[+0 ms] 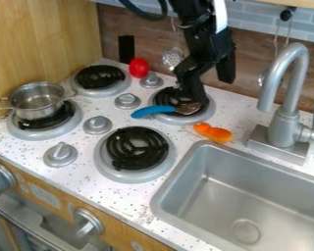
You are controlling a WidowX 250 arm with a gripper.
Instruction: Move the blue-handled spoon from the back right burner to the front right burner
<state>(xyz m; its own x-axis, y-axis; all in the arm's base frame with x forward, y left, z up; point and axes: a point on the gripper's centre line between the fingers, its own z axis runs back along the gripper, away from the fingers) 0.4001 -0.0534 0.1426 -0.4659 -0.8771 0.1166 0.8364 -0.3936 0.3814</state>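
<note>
Over the back right burner [204, 109] hangs the black gripper [215, 91], its two fingers spread apart with nothing seen between them. The left finger's tip is close to the head of a blue-handled utensil [153, 111]; whether they touch I cannot tell. That utensil lies across the burner, its brownish head to the right and its blue handle sticking out to the left. An orange two-lobed toy [213, 132] rests on the counter just in front of this burner. A red rounded object [139, 67] is between the two back burners, near the wall.
A metal pot [37, 100] sits on the left burner. The front burner [137, 149] is bare, with grey knobs [97, 125] around it. At right are the sink [251, 196] and its tall faucet [287, 98]. A slotted ladle [172, 57] hangs at the back wall.
</note>
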